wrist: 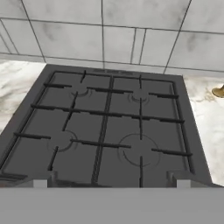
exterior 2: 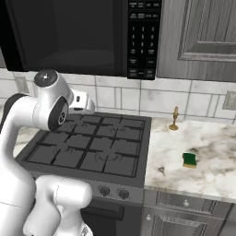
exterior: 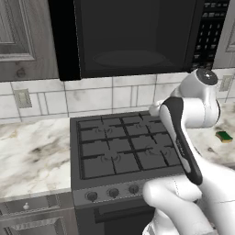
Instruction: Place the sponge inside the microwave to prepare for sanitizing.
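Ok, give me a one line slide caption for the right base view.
Sponge lies on the marble counter right of the stove, microwave closed above, arm over the burners.

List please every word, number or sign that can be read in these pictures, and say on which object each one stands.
Only digits on the microwave can be read.
Microwave keypad: digits 1 to 9 on the buttons; other marks too small and blurred to read.
Stove knobs: no legible marks.
Sponge and brass stand: no text visible.

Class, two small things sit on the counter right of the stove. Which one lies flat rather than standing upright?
The sponge: green-topped, lying flat near the counter's front. The brass stand rises upright by the wall.
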You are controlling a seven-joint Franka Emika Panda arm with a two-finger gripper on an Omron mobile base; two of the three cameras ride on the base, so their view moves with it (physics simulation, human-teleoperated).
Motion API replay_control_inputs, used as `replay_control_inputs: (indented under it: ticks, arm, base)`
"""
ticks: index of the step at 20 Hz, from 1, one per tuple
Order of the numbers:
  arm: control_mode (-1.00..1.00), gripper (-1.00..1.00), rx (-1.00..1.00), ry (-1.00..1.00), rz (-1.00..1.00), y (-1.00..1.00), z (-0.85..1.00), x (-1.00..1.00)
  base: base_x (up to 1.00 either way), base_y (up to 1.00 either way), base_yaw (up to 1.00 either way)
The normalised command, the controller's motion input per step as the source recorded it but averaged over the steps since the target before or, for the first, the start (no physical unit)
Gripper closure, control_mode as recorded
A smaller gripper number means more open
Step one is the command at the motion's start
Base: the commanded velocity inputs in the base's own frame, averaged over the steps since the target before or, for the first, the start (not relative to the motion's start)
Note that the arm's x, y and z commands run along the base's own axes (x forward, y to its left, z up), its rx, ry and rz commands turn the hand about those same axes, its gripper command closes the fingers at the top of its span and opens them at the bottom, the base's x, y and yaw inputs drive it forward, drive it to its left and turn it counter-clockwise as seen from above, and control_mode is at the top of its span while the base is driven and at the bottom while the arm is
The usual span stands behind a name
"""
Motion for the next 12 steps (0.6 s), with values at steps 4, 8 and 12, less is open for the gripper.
replay_control_inputs:
  ticks: [4, 8, 12]
  arm:
    - [-1.0, -1.0, 0.0, -0.17, 0.06, -0.06, 0.29, -0.13]
    - [-1.0, -1.0, 0.0, -0.03, -0.01, -0.08, 0.44, -0.05]
    - [-1.0, -1.0, -0.01, 0.0, -0.09, -0.11, 0.47, -0.01]
  base:
    - [0.0, 0.0, 0.0]
    - [0.0, 0.0, 0.0]
    - [0.0, 0.0, 0.0]
